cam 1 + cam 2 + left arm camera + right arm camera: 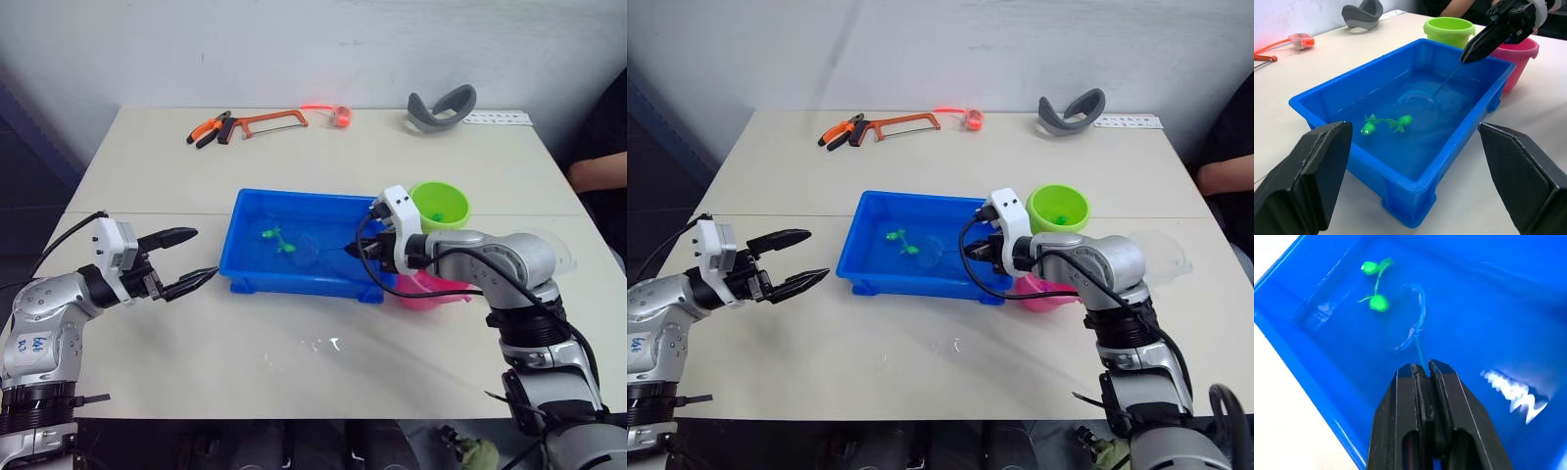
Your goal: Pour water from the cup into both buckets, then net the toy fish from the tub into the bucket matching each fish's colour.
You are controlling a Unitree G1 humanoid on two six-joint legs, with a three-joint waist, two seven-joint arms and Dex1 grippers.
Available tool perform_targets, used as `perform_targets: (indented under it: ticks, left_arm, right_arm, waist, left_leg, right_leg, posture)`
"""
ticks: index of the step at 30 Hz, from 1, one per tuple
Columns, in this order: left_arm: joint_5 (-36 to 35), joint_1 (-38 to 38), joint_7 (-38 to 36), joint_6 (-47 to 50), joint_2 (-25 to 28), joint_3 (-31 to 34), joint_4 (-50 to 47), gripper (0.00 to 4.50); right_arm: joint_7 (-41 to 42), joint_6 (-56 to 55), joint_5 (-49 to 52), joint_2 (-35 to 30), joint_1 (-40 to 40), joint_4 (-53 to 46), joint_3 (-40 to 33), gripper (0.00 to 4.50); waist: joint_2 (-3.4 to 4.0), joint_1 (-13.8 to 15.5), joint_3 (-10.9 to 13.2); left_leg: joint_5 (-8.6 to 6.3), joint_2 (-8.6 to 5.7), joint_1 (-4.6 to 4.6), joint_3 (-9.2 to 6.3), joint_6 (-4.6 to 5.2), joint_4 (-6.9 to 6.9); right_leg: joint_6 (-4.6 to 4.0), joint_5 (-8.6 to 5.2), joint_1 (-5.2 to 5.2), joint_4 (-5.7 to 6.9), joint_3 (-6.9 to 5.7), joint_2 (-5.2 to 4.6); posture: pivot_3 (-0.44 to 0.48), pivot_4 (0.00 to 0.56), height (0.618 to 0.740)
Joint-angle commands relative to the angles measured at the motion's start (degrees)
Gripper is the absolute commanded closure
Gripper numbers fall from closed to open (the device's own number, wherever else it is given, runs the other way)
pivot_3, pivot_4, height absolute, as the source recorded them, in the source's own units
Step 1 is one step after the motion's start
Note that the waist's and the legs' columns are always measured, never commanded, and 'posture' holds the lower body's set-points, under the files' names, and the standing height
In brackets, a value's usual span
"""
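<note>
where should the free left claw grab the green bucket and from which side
Grip the green bucket by its rim, coming straight down from above. It stands upright with an open mouth, and the pink bucket and tub crowd its near sides. The open left claw would straddle the far wall.

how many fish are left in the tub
2, both green, lying side by side in the water at the left part of the tub: one fish, the other. The net sits just beside them.
</note>
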Motion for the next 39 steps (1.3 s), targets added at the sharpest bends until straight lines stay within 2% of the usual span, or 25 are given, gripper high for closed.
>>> perform_targets:
  ticks: [1,8,12,18,26,30,34,39]
  left_arm:
    - [0.08,-1.41,-0.72,-1.24,1.39,0.13,-0.73,0.03]
    - [0.2,-3.67,-2.04,-0.97,2.11,-0.75,0.43,0.03]
    - [0.38,-7.74,-4.31,0.09,3.59,-2.63,1.74,0.03]
    - [0.73,-12.69,-8.1,1.13,5.34,-5.55,4.32,0.03]
    - [2.57,-20.64,-10.28,3.82,5.15,-10.75,6.76,0.03]
    - [2.25,-25.04,-9.71,8.66,4.07,-12.95,6.85,0.03]
    - [2.21,-27.75,-9.57,11.74,3.29,-14.59,7.9,0.03]
    - [1.46,-32.5,-7.01,14.23,-0.63,-15.53,9.16,0.03]
  right_arm:
    - [0.92,1.38,0.06,1.48,-1.12,0.05,-2.61,4.5]
    - [-0.01,5.84,3.57,7.44,-0.88,2.7,-10.47,4.5]
    - [0.25,8.29,5.49,8.69,-0.36,3.1,-15.58,4.5]
    - [0.18,13.61,9.78,8.27,-0.6,0.4,-22.69,4.5]
    - [-2.87,19.17,13.74,7.0,-1.05,-4.52,-33.01,4.5]
    - [-3.73,20.52,16.75,6.57,0.37,-7.8,-38.08,4.5]
    - [-3.24,21.01,17.37,4.98,2.77,-10.53,-39.74,4.5]
    - [-4.82,22.88,20.15,2.41,3.07,-12.95,-45.64,4.5]
  waist:
    - [0.0,0.06,0.0]
    - [0.0,-0.01,0.0]
    - [0.0,0.08,0.0]
    - [0.0,-0.02,0.0]
    - [0.0,-0.02,0.0]
    - [0.0,-0.02,0.0]
    - [0.0,0.14,0.0]
    - [0.0,0.16,0.0]
  left_leg:
    - [0.0,0.0,0.0,0.0,0.0,0.0]
    - [0.0,0.0,0.0,0.0,0.0,-0.02]
    - [0.0,0.0,-0.01,0.02,-0.01,-0.02]
    - [0.0,0.0,0.0,0.05,-0.01,-0.09]
    - [0.0,0.0,0.0,0.13,-0.01,-0.08]
    - [0.0,0.0,-0.01,0.15,0.0,-0.09]
    - [0.0,0.0,-0.02,0.14,-0.01,-0.09]
    - [0.0,0.0,-0.03,0.15,0.0,-0.1]
  right_leg:
    - [0.0,0.0,0.0,0.0,0.0,0.0]
    - [0.0,0.0,-0.01,0.01,-0.01,0.01]
    - [0.0,0.0,-0.02,0.02,-0.03,0.03]
    - [0.0,0.0,-0.07,0.03,-0.03,0.07]
    - [0.0,0.0,-0.09,0.04,-0.04,0.11]
    - [0.0,0.0,-0.12,0.04,-0.04,0.12]
    - [0.0,0.0,-0.12,0.04,-0.03,0.12]
    - [0.01,0.0,-0.13,0.04,-0.01,0.2]
  posture:
    - [0.0,0.15,0.74]
    - [0.0,0.15,0.74]
    - [0.0,0.15,0.74]
    - [0.0,0.15,0.74]
    - [0.0,0.15,0.74]
    - [0.0,0.15,0.74]
    - [0.0,0.15,0.74]
    - [0.0,0.15,0.74]
